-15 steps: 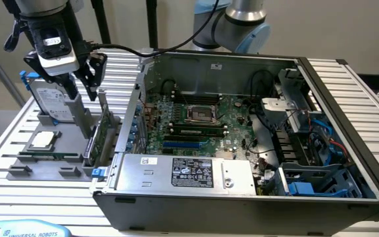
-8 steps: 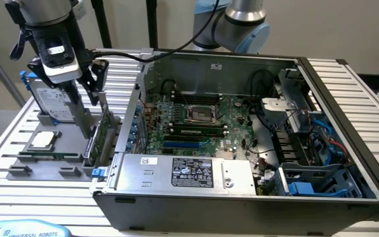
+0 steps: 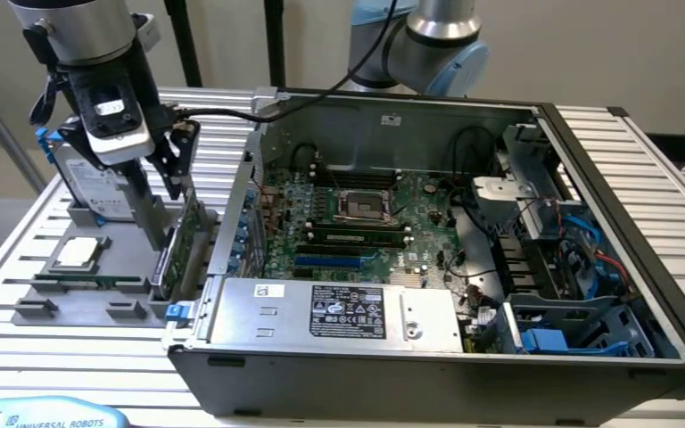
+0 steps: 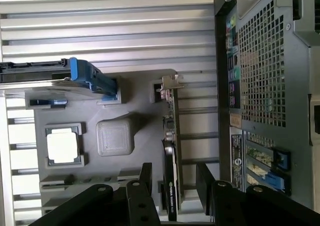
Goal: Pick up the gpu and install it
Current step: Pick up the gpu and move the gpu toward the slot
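The gpu (image 4: pixel 171 161) stands edge-up at lower centre, lined up between the spread jaws of the gripper (image 4: pixel 175 186); best closed square, centred on the board.

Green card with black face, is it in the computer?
Out: the green black-faced card stands on edge in the grey tray outside the dark case.
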### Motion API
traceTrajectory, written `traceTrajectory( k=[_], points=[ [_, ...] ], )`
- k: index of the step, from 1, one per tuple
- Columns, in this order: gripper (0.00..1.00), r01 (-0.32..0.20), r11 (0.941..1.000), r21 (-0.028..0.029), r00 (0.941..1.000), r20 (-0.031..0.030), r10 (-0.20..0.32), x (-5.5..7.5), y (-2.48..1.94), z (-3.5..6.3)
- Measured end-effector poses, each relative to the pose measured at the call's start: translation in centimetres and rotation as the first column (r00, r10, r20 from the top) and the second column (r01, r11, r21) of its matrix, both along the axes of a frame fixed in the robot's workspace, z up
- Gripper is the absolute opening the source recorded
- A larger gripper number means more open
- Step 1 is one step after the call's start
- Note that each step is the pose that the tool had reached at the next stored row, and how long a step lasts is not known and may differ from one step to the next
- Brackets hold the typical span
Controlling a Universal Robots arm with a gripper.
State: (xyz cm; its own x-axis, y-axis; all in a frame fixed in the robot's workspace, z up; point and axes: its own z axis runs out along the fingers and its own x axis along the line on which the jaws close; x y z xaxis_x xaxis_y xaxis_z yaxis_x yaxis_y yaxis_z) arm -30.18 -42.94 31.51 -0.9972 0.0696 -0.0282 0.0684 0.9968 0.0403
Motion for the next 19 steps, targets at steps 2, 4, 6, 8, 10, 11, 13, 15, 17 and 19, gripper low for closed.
traceTrajectory(
  k=[2, 4, 6, 8, 10, 11, 13, 15, 17, 19],
  points=[
    [0.48, 0.000, 1.0000, 0.0000, 1.0000, 0.0001, 0.000, 0.1, 0.00, -0.37],
    [0.48, 0.000, 1.0000, -0.0001, 1.0000, 0.0001, 0.000, 0.1, 0.00, -0.73],
    [0.48, 0.000, 1.0000, -0.0001, 1.0000, 0.0001, 0.000, 0.2, 0.00, -1.10],
    [0.48, 0.000, 1.0000, -0.0001, 1.0000, 0.0001, 0.000, 0.2, 0.00, -1.46],
    [0.48, -0.001, 1.0000, -0.0001, 1.0000, 0.0001, 0.001, 0.3, 0.00, -1.82],
    [0.48, -0.002, 1.0000, -0.0002, 1.0000, 0.0001, 0.002, 0.3, -0.01, -2.00],
    [0.48, -0.007, 1.0000, -0.0002, 1.0000, 0.0000, 0.007, 0.3, -0.09, -2.35],
    [0.48, -0.010, 0.9999, -0.0001, 0.9999, 0.0001, 0.010, 0.3, -0.22, -2.73],
    [0.48, -0.013, 0.9999, -0.0002, 0.9999, 0.0000, 0.013, 0.3, -0.45, -3.09],
    [0.48, -0.014, 0.9999, -0.0002, 0.9999, -0.0001, 0.014, 0.3, -0.73, -3.45]
  ],
)
